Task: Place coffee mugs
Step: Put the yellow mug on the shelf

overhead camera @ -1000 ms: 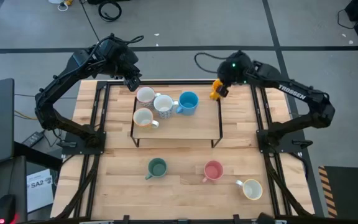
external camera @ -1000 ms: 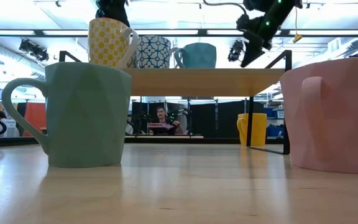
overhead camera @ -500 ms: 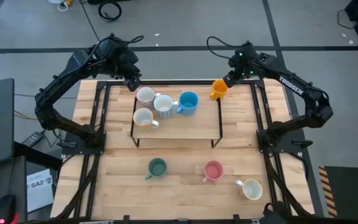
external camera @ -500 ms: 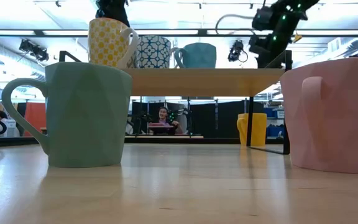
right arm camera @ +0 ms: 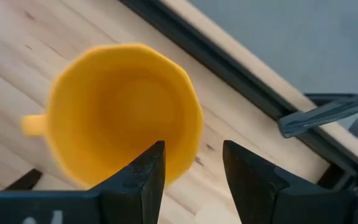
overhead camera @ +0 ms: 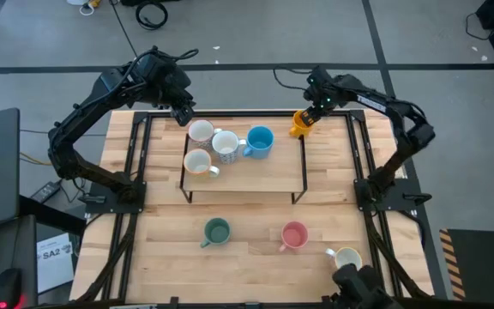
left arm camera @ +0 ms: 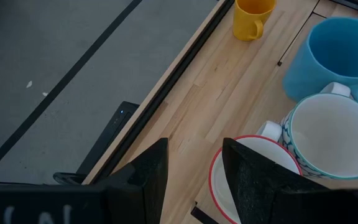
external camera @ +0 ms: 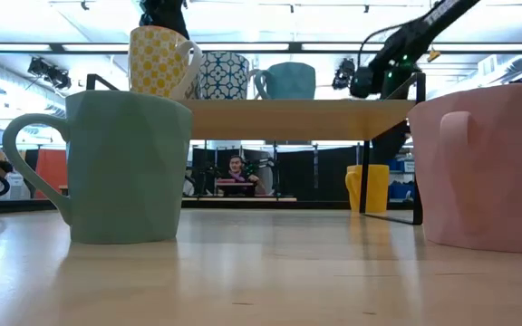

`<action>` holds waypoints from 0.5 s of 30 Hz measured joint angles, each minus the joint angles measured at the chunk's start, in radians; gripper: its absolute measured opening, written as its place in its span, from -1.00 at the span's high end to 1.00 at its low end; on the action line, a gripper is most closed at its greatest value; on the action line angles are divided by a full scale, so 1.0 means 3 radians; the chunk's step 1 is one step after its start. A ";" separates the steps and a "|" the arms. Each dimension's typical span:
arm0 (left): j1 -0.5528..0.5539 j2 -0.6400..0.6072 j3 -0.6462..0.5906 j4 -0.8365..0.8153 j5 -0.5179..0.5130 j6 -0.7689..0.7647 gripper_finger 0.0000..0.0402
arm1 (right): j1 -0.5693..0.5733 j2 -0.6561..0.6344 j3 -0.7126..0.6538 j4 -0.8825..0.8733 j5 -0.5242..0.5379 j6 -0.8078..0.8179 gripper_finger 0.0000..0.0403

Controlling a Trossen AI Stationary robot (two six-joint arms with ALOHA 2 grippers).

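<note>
An orange-yellow mug [overhead camera: 301,123] stands on its base on the table, just past the shelf's far right corner. My right gripper [right arm camera: 192,163] hangs open just above it, fingers either side of its far rim [right arm camera: 191,134], touching nothing that shows. On the raised shelf [overhead camera: 256,176] stand a red-rimmed white mug [overhead camera: 201,130], a patterned mug [overhead camera: 225,144], a blue mug [overhead camera: 261,141] and a cream mug [overhead camera: 197,161]. My left gripper [left arm camera: 194,165] waits open over the shelf's far left corner, beside the red-rimmed mug [left arm camera: 229,186].
On the table in front of the shelf stand a green mug [overhead camera: 217,231], a pink mug [overhead camera: 294,235] and a cream mug [overhead camera: 347,259]. A dark object [overhead camera: 357,283] shows at the near edge beside the cream mug. Black rails [overhead camera: 140,163] run along both table sides.
My right gripper has opened and come down over the orange-yellow mug. The mug stays standing where it was on the table.
</note>
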 joint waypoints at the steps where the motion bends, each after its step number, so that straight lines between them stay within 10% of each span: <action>1: 0.0000 0.0000 0.0000 0.0000 0.0000 0.0000 0.22 | -0.0006 0.0056 0.0000 0.0000 0.0000 -0.0001 0.17; 15: 0.0000 0.0000 0.0000 0.0000 0.0000 -0.0001 0.22 | -0.0017 0.0435 0.0000 -0.0006 -0.0172 -0.0005 0.39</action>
